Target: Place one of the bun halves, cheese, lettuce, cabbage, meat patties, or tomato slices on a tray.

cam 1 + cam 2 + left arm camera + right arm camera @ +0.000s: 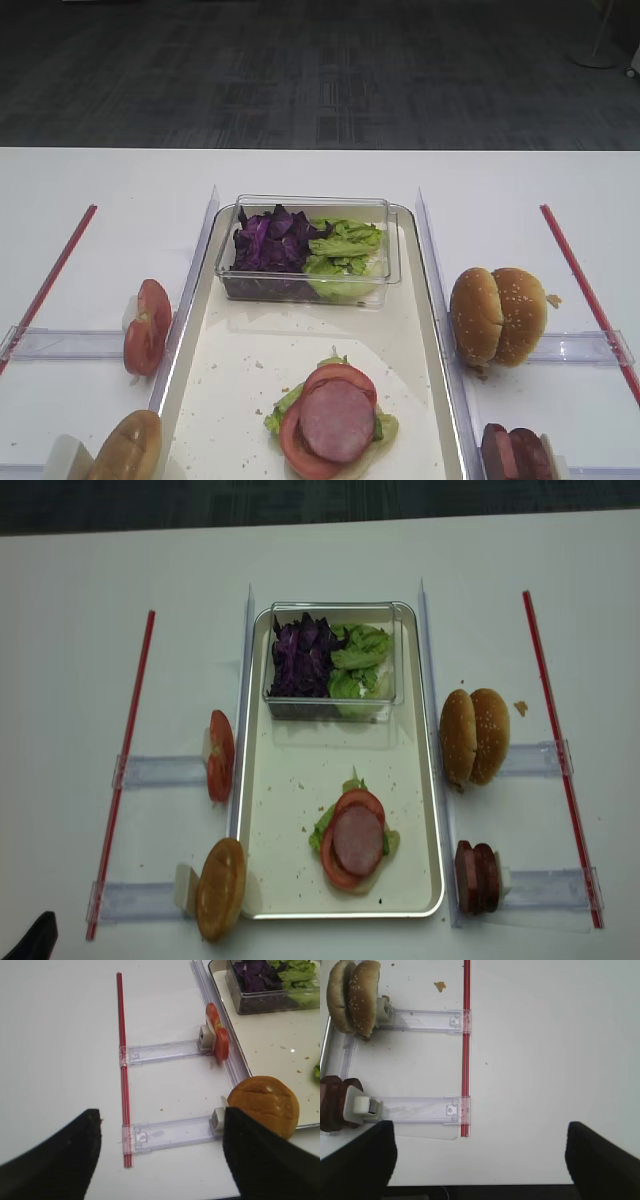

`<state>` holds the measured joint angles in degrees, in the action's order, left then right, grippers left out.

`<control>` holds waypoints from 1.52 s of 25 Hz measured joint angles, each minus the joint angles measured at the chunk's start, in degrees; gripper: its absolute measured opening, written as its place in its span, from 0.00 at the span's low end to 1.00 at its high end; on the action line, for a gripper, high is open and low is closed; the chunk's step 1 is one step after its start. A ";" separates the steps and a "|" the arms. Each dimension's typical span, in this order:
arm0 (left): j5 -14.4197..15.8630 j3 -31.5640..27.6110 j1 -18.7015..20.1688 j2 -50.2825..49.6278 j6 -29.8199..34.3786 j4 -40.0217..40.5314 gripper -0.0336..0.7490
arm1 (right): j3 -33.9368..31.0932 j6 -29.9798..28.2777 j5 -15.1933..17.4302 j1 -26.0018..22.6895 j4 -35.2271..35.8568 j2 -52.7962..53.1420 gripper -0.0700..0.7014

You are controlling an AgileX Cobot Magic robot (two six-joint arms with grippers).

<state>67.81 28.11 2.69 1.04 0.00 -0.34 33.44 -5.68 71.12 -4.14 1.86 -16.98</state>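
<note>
A white table (80,570) is shown from above, with the tray (290,880) laid lengthwise at its centre; the tray's off-white floor is seen speckled with crumbs inside a silvery rim. At the tray's 12 o'clock end a clear plastic box (330,610) is set, in which the cabbage (300,660) is held at 9 o'clock and the lettuce (358,660) at 3 o'clock, the two touching. Toward the tray's 6 o'clock end a stack (355,842) is seen; one meat patty lies on top, over tomato slices and green leaves. Two red strips (125,770) are laid along the table at 9 and 3 o'clock, each joined to the tray's sides by clear plastic rails (160,772).

From the tray's centre, the sesame bun halves (475,735) are stood on edge at 2 o'clock, touching each other; a plain bun half (221,888) is stood on edge at 7 o'clock, against the tray's corner; the tomato slices (220,757) are stood on edge at 9 o'clock, just beside the rim; the meat patties (478,877) are stood on edge at 4 o'clock, outside the rim.

The right gripper (480,1157) is shown spread wide over bare table, nothing between its dark fingers (357,1160); the left gripper (160,1150) is likewise shown spread apart and empty, its fingers (55,1160) at 6 o'clock of the left strip.
</note>
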 joint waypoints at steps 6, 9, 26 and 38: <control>0.00 0.00 0.00 0.00 0.00 0.00 0.65 | -3.53 1.49 -1.70 0.00 0.00 5.08 0.99; 0.00 0.00 0.00 0.00 0.00 0.00 0.65 | -4.04 1.49 -2.68 0.00 0.00 6.42 0.99; 0.00 0.00 0.00 0.00 0.00 0.00 0.65 | -5.99 1.49 -6.49 0.00 0.25 7.34 0.99; 0.00 0.00 0.00 0.00 0.00 0.00 0.65 | -5.99 1.49 -6.64 0.00 0.25 7.34 0.99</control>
<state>67.81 28.11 2.69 1.04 0.00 -0.34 27.44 -4.19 64.48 -4.14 2.11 -9.64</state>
